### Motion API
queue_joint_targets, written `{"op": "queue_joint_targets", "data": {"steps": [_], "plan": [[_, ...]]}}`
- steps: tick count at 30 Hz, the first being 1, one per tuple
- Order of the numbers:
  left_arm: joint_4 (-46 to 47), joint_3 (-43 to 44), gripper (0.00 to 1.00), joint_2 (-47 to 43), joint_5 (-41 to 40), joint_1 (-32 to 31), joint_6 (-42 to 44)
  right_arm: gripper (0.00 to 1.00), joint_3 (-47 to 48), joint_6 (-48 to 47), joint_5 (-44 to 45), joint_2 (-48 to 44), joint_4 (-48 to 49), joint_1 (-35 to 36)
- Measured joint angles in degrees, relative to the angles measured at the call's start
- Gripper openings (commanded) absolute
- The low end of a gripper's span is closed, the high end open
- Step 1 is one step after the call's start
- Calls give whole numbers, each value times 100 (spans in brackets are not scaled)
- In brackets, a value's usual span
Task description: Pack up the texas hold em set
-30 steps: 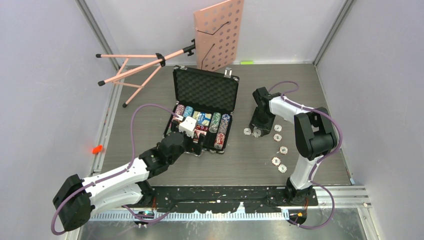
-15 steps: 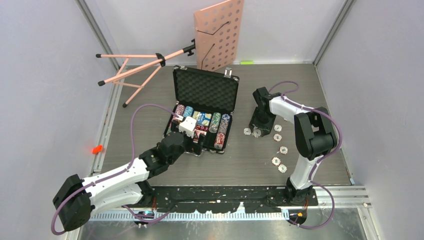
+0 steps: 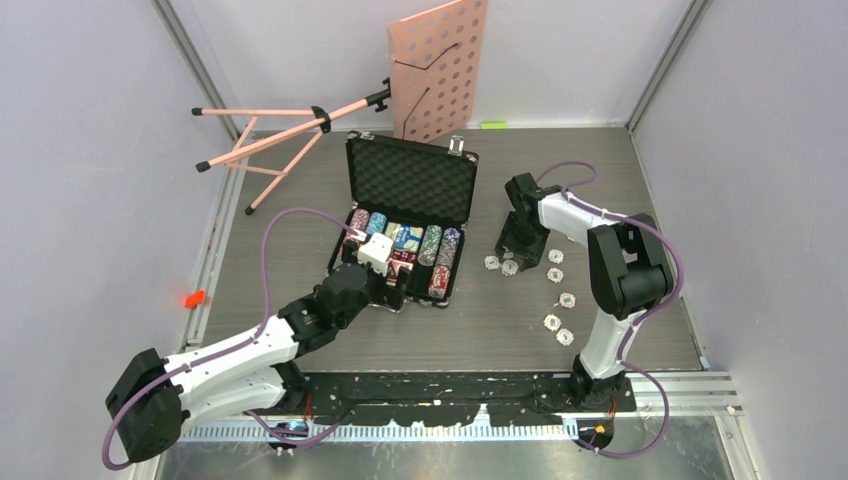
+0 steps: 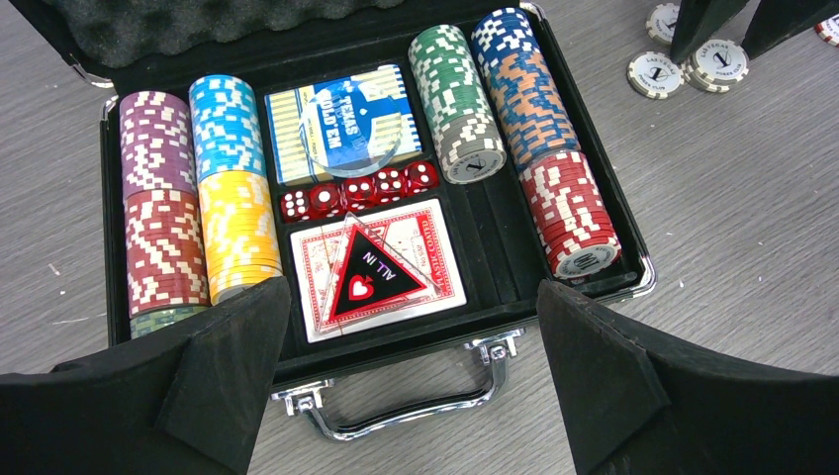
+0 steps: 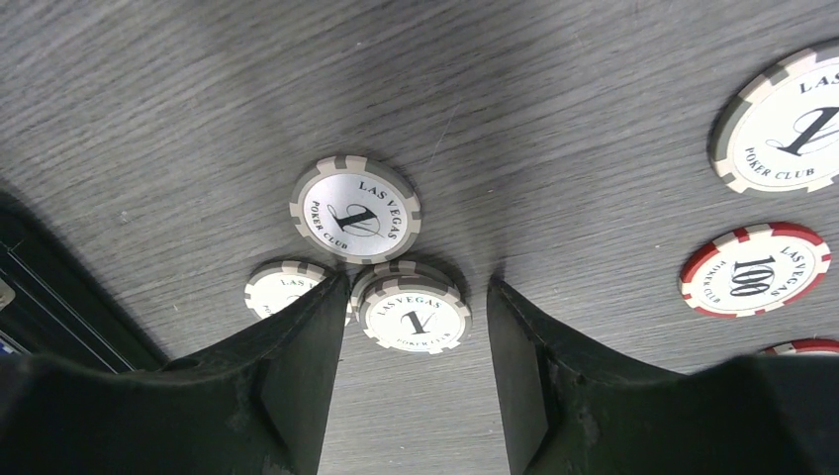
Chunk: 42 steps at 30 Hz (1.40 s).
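The left hand [image 3: 392, 285] hangs spread as wide as it goes above the near edge of the open black case [image 3: 410, 180], just over the chrome handle [image 4: 396, 411]. It holds nothing and touches nothing; its two fingers [image 4: 233, 371] frame the tray from above.

The case lies at the middle of the tabletop [image 3: 300, 220] with its foam-lined lid standing up at the far side. Rows of striped chips [image 4: 163, 208] fill the outer slots: purple, dark red, light blue and yellow on one side, green, blue, orange and red on the other. Between them sit a blue card deck [image 4: 341, 124], a row of red dice [image 4: 361, 191] and a red-backed deck under an "ALL IN" triangle [image 4: 371, 267].

To the right of the case, the right hand [image 3: 512, 250] points down at the tabletop among the loose chips [image 3: 556, 290]. Its jaws are partly spread and straddle a small grey-and-white stack [image 5: 414, 315] marked "1". A sliver of tabletop shows between the stack and one finger [image 5: 534, 366], so the stack lies released, not gripped. A single "1" chip [image 5: 356, 210] lies just beyond it, another [image 5: 280, 287] is half hidden behind the other finger, and a red "100" chip [image 5: 752, 269] lies off to the side.
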Motion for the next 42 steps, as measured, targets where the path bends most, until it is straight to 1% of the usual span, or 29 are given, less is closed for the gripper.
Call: {"op": "queue_joint_targets", "data": {"steps": [4, 11, 21, 23, 24, 26, 33, 38, 42], "plan": [[0, 0, 100, 4, 0, 0, 0, 55, 0, -2, -9, 9, 13, 4], [-2, 2, 100, 13, 0, 0, 0, 52, -144, -7, 2, -94, 175, 28], [-2, 0, 100, 15, 2, 0, 0, 51, -503, -24, 98, -391, 492, 44], [-2, 0, 100, 15, 2, -2, 0, 55, -542, -28, 101, -422, 481, 52], [-2, 0, 100, 15, 0, 0, 0, 60, -553, -28, 101, -431, 481, 52], [-2, 0, 100, 15, 0, 0, 0, 63, -573, -31, 87, -455, 481, 52], [-2, 0, 100, 15, 2, 0, 0, 64, -599, -50, 151, -485, 431, 66], [-2, 0, 100, 15, 0, 0, 0, 60, -601, -103, 337, -490, 219, 68], [-2, 0, 100, 15, 0, -2, 0, 62, -599, -120, 367, -479, 201, 92]]}}
